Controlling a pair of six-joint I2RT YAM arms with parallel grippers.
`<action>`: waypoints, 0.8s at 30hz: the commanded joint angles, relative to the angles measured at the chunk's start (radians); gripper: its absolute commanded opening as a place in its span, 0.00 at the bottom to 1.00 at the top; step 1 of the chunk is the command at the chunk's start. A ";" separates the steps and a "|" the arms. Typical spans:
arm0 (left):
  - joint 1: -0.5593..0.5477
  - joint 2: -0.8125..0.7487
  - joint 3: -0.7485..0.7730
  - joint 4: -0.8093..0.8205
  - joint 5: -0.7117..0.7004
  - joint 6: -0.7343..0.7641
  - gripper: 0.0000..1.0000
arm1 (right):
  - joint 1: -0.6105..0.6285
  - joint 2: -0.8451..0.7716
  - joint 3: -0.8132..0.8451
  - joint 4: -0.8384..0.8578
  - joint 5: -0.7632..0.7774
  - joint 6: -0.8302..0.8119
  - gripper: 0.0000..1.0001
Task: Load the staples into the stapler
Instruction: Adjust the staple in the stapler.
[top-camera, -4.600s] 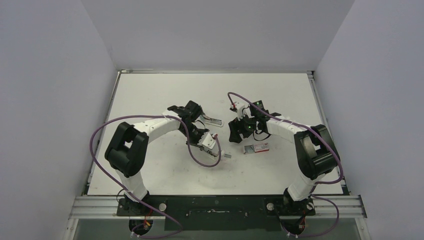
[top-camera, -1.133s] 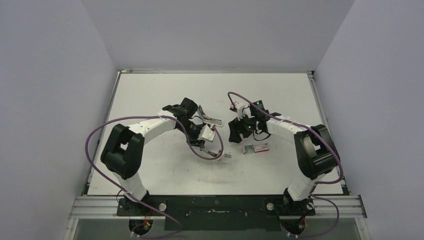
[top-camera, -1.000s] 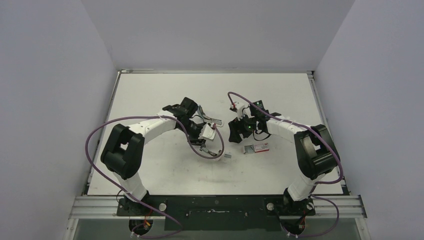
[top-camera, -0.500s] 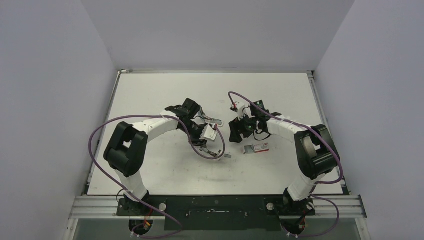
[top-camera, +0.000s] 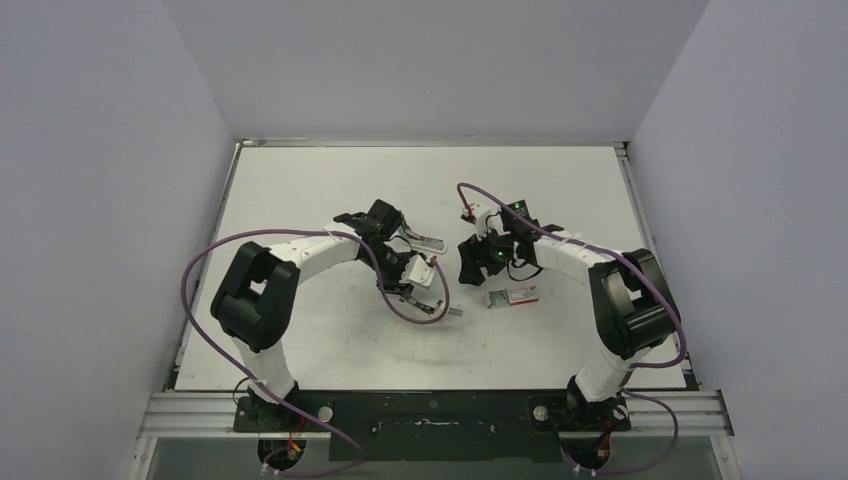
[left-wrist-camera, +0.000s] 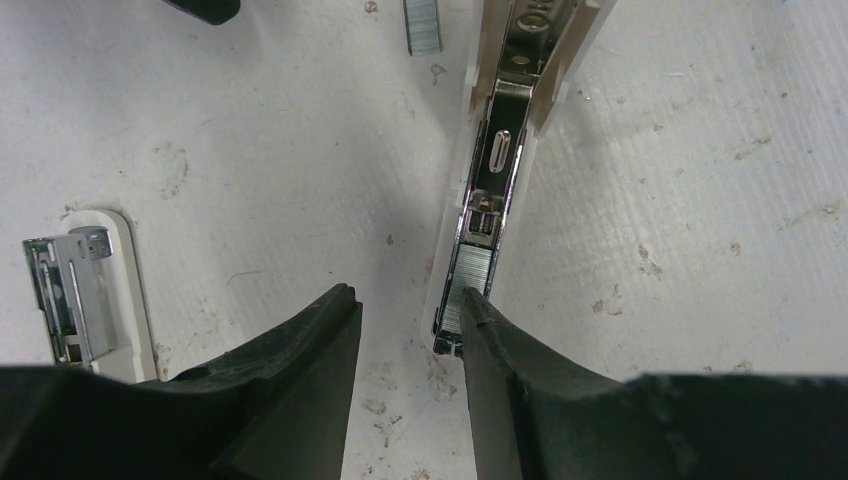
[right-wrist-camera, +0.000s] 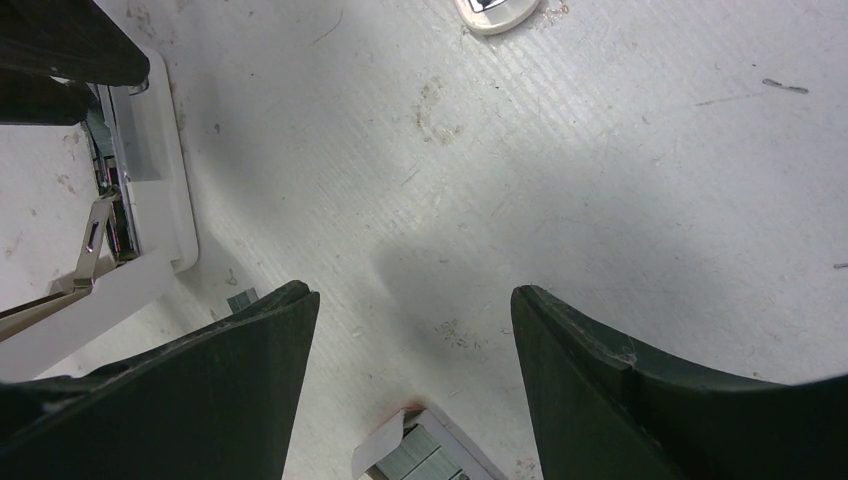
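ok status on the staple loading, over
Left gripper open beside open white-and-chrome stapler. Silvery staple strip in its channel. Right gripper open, hovering. Nothing blocking.

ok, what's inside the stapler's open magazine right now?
A staple strip lies at the near end of the channel in the stapler. A finger of the left gripper partly covers the strip's near end; the far end is in view.
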 joint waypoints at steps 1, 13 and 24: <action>-0.012 0.013 0.030 -0.026 -0.014 0.030 0.39 | -0.009 0.012 0.040 0.014 -0.019 -0.012 0.72; -0.022 0.015 0.026 -0.030 -0.042 0.045 0.39 | -0.011 0.013 0.040 0.014 -0.021 -0.012 0.72; -0.004 -0.018 0.058 -0.016 0.005 -0.005 0.39 | -0.012 0.014 0.041 0.013 -0.023 -0.012 0.72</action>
